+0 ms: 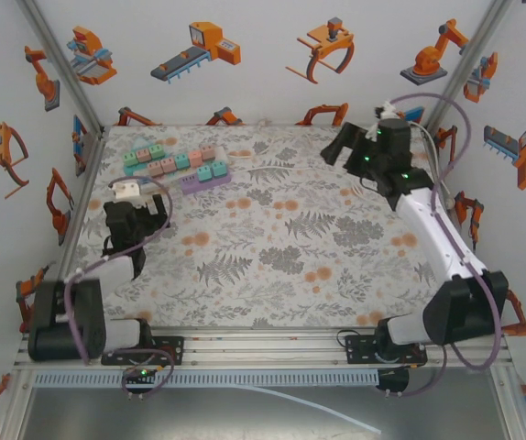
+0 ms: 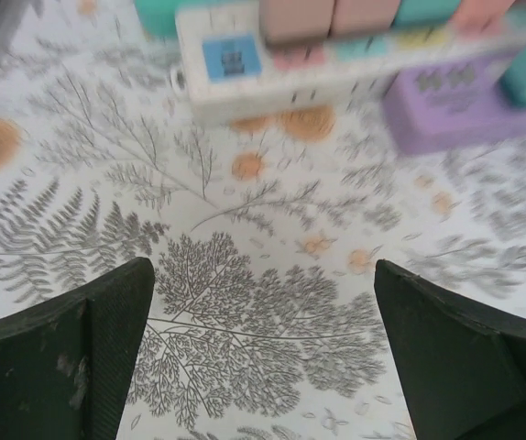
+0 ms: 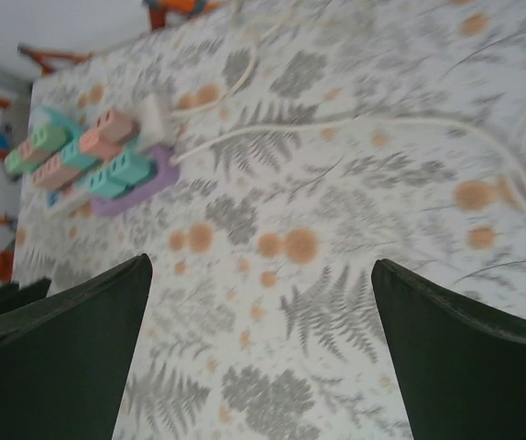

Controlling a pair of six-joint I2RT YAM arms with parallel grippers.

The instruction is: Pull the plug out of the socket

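pink, green and teal block plugs point(image 1: 173, 160) sit in teal, white and purple plastic socket strips point(image 1: 188, 184), far left on the floral-print table point(image 1: 300, 247). the left gripper point(image 2: 263, 275) hovers near them, jaws wide apart; the right gripper point(image 3: 258, 266), jaws also apart, hangs far right

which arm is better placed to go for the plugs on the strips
Left. The left tool hangs open just short of the strips and their plugs; the right tool, also open, is far off to the right.
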